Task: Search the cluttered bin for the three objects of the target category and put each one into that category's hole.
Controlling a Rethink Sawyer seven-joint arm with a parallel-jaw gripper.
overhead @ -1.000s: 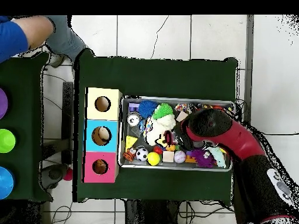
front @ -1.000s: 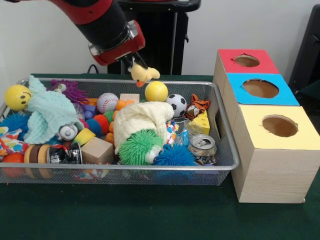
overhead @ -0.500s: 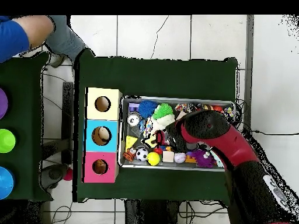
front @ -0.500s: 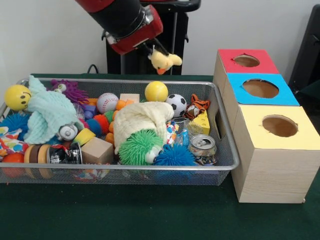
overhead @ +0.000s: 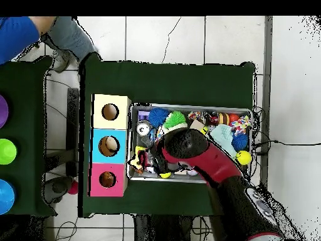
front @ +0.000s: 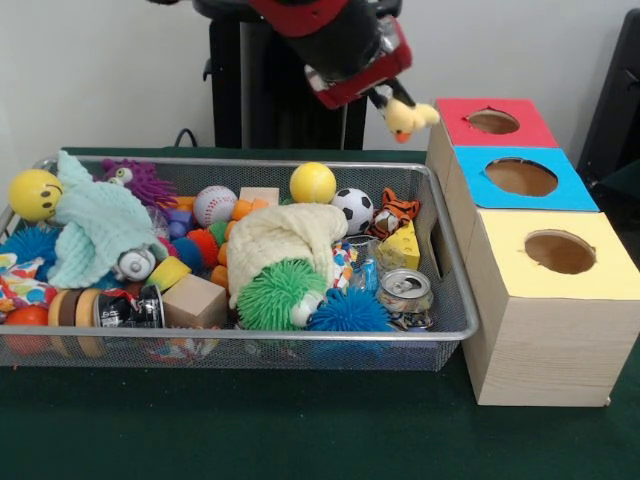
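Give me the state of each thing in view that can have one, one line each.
gripper: shut on yellow duck, raised above the bin's right end
yellow duck: hanging in the air, just short of the red-topped box
tiger: lying in the wire bin
red box hole: open, nothing seen in it
drink can: opened, upright in the bin

Plain pale grey back wall (front: 100,80) far behind, evenly lit. Dark green cloth-covered counter (front: 300,430) across the near side. Tall black edge of furniture (front: 625,90) at far right. Seen from overhead: floor of large white square tiles (overhead: 182,37) with dark grout lines, thin black cables (overhead: 66,85) trailing over it. Second dark green side counter (overhead: 28,125) at left, separated by a gap of tile. Person in a blue sleeve (overhead: 19,34) at top left corner.
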